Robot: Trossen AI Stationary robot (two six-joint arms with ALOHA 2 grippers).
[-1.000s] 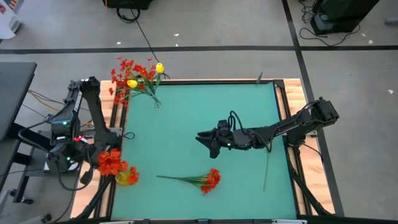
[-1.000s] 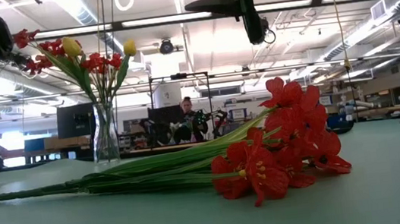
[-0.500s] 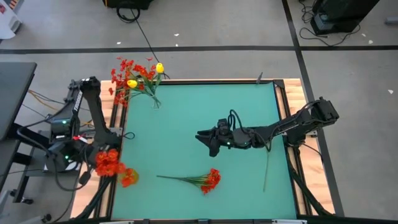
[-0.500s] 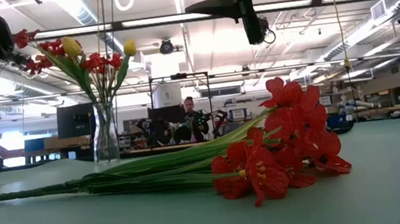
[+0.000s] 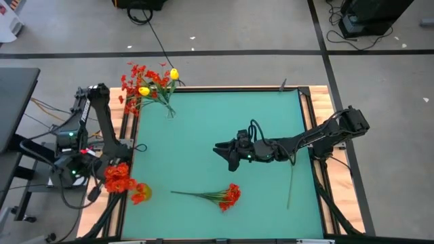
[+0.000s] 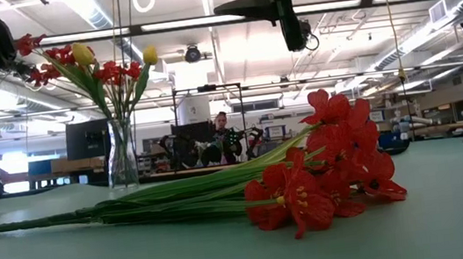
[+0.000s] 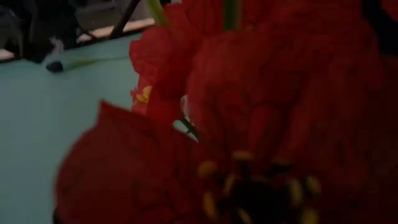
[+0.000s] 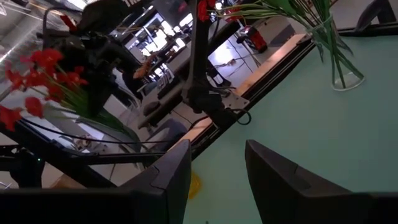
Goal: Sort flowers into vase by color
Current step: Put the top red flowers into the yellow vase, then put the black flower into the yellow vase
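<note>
Bare mat (image 5: pixel 196 146) between vase (image 5: pixel 169 112) and lying red spray (image 5: pixel 227 197) offers passage.

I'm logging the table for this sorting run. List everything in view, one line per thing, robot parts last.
Glass vase: one, clear, far left corner of the mat, holding red sprays and two yellow buds.
Red flower spray on the mat: one, red blossoms with green stem, lying flat near the front edge, centre.
Loose green stem: one, lying near the mat's right edge; its dark, closed bud is visible.
Red spray at the left arm: one, red with a yellow-orange bit below it, over the mat's left edge.
Table mat: one, green, in a wooden frame.
Person: one, in the room behind the table.
Left gripper: at the left edge, behind the red spray.
Right gripper: open, above mid-mat, empty.
</note>
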